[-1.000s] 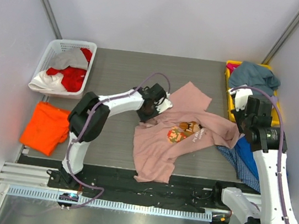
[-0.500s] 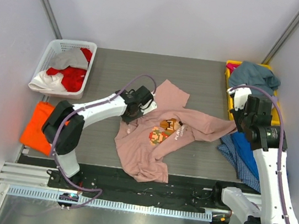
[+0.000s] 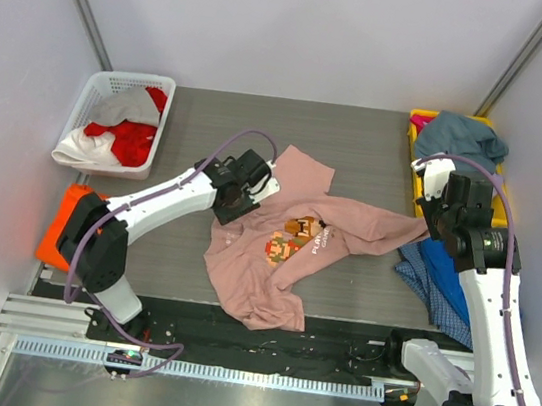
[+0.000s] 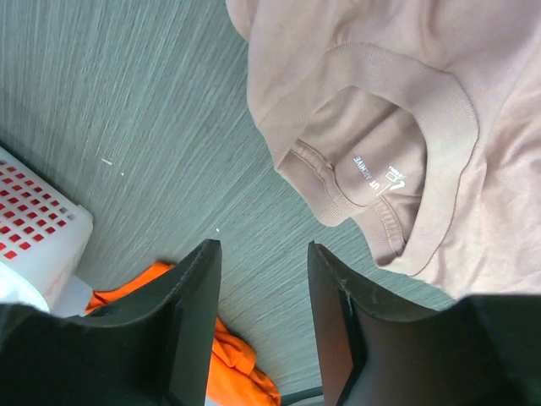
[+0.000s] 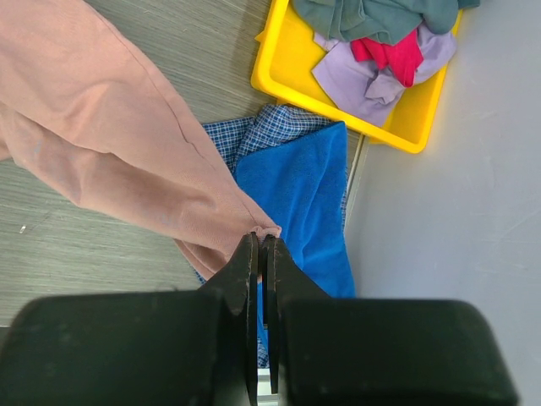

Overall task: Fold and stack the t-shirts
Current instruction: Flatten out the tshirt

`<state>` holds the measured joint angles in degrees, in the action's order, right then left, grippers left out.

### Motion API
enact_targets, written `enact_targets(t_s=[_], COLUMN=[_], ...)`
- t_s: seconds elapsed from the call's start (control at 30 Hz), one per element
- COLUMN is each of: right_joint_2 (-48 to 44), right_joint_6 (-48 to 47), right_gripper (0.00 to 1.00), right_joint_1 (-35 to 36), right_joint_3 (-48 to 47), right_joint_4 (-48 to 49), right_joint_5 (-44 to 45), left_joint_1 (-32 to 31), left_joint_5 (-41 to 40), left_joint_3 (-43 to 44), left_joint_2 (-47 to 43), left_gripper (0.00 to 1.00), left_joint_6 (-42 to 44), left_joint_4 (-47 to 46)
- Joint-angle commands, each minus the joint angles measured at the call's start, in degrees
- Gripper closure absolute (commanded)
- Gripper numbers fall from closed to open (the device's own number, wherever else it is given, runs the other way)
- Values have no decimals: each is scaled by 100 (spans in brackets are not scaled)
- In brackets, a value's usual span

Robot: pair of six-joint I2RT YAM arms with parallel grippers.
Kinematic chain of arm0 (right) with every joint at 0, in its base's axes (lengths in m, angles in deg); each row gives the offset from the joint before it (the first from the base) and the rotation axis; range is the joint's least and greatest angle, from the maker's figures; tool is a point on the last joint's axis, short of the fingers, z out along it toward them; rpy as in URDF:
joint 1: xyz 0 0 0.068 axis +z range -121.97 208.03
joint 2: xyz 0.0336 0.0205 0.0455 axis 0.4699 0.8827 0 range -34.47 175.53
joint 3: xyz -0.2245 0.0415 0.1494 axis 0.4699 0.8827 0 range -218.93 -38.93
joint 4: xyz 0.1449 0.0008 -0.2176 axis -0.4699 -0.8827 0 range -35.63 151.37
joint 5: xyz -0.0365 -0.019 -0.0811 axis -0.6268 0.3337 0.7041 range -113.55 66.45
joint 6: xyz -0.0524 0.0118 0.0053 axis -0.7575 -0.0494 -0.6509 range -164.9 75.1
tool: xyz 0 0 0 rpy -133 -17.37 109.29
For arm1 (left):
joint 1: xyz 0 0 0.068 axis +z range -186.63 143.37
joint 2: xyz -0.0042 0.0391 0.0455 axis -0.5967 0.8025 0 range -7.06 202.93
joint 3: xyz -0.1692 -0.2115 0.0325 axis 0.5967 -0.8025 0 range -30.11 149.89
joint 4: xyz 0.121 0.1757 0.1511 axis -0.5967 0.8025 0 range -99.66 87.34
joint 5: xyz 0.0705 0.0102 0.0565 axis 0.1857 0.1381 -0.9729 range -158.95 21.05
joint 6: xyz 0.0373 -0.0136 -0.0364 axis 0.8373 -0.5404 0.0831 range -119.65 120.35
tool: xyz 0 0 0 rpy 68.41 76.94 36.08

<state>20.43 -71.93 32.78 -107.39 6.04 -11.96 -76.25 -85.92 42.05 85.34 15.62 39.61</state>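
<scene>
Flattening looks like your step: the dark grey wood-grain table (image 3: 360, 145) carries the large dusty-pink short-sleeved fabric t-shirt (image 3: 284, 255), rumpled at its centre. Your right gripper (image 5: 259, 241) is clamped on its bottom hem (image 5: 250, 225), so pull that taut. Your left gripper (image 4: 262, 249) hovers by the ribbed collar (image 4: 448, 101) with jaws apart and empty, so pinch a shoulder there.
</scene>
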Motion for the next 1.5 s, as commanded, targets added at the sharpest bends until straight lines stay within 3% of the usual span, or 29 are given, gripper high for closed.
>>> enact_targets(t_s=[0.0, 0.13, 0.23, 0.33, 0.47, 0.57, 0.9, 1.07, 1.47], right_joint_2=[12, 109, 206, 337, 662, 751, 874, 786, 663], right_joint_6=[-75, -22, 101, 259, 417, 417, 496, 541, 620], right_gripper=[99, 99, 99, 99, 99, 99, 99, 99, 99], right_joint_1=[-9, -10, -1, -10, -10, -1, -10, -10, -1], right_joint_3=[-9, 53, 114, 228, 185, 150, 246, 325, 483], right_joint_4=[268, 409, 619, 918, 1094, 1147, 1165, 1086, 1007], right_joint_5=[53, 1, -70, -174, -289, -289, -158, -157, -105], left_joint_1=[33, 226, 507, 744, 824, 824, 894, 964, 1096], left_joint_5=[89, 343, 993, 1503, 1845, 2118, 2796, 2761, 2787], left_joint_3=[412, 947, 1966, 3257, 5687, 6748, 6161, 6653, 6785], left_joint_2=[146, 506, 1182, 2209, 3695, 4671, 5235, 5551, 5833], left_gripper=[48, 34, 28, 26, 26, 26, 25, 23, 18], left_joint_6=[11, 169, 248, 485, 793, 986, 935, 802, 811], left_joint_4=[12, -559, -673, -762, -254, -190, -2044, -2194, -2379])
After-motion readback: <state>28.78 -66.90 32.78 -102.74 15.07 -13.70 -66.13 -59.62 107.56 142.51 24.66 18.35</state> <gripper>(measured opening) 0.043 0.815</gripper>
